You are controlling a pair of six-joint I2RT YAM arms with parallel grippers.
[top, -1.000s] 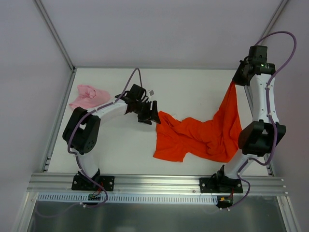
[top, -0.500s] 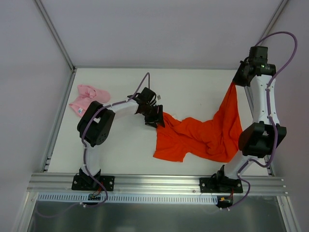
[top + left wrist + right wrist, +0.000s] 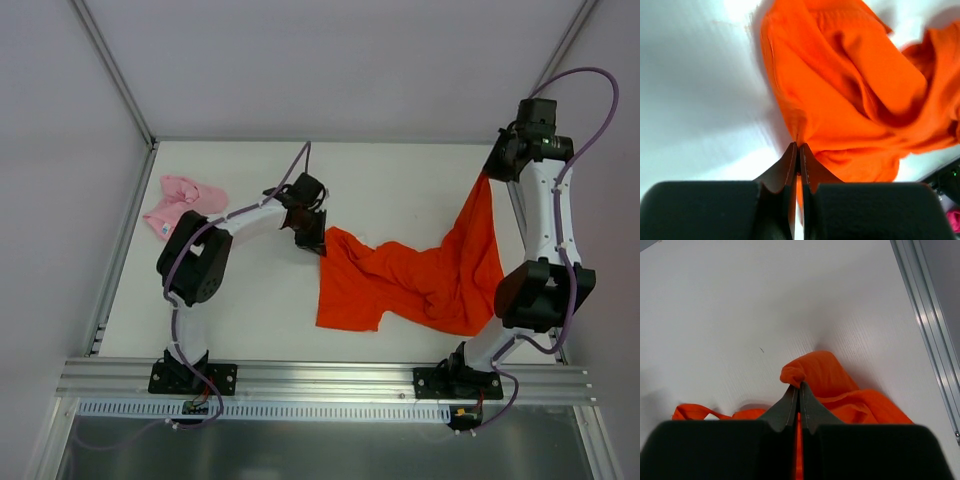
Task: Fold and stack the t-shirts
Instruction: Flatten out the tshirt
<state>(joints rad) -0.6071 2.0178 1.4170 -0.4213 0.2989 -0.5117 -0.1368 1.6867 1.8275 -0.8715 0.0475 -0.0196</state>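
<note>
The orange-red t-shirt [image 3: 420, 280] lies rumpled across the middle and right of the table. My left gripper [image 3: 318, 244] is shut on its upper left corner; in the left wrist view the cloth [image 3: 840, 90] runs away from the closed left gripper [image 3: 798, 146]. My right gripper [image 3: 487, 172] is shut on the far right corner and holds it raised, so the cloth hangs down in a strip. In the right wrist view a bunched fold of the t-shirt [image 3: 812, 371] sits at the tips of the right gripper [image 3: 799, 386]. The pink t-shirt [image 3: 183, 202] lies crumpled at the far left.
A metal rail [image 3: 320, 378] runs along the near edge where both arm bases are bolted. Grey walls close the table at the back and both sides. A side rail [image 3: 927, 330] lies close to the right gripper.
My left arm reached right to the orange-red t-shirt's upper left corner, and its gripper went from open to shut on the cloth. The right arm kept its hold and barely moved.
</note>
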